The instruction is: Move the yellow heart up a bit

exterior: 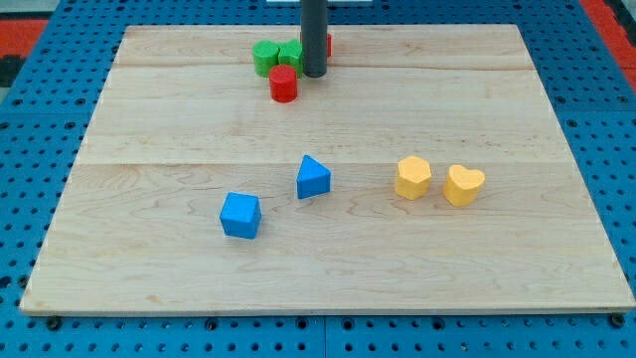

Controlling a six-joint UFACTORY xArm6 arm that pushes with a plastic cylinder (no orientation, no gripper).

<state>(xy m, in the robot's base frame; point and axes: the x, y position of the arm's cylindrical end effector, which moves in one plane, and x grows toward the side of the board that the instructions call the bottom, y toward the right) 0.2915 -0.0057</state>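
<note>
The yellow heart [464, 185] lies on the wooden board [149, 119] at the right, below the middle. A yellow hexagon-like block [412, 177] sits just to its left, a small gap between them. My tip [314, 74] is near the view's top, in the middle of a cluster of green and red blocks, far up and to the left of the yellow heart.
A red cylinder [284, 84] sits just left of and below my tip. Two green blocks [266, 57] [290, 55] lie left of the rod. A red block [327, 44] peeks out behind the rod. A blue triangle [313, 177] and a blue cube [240, 215] lie mid-board.
</note>
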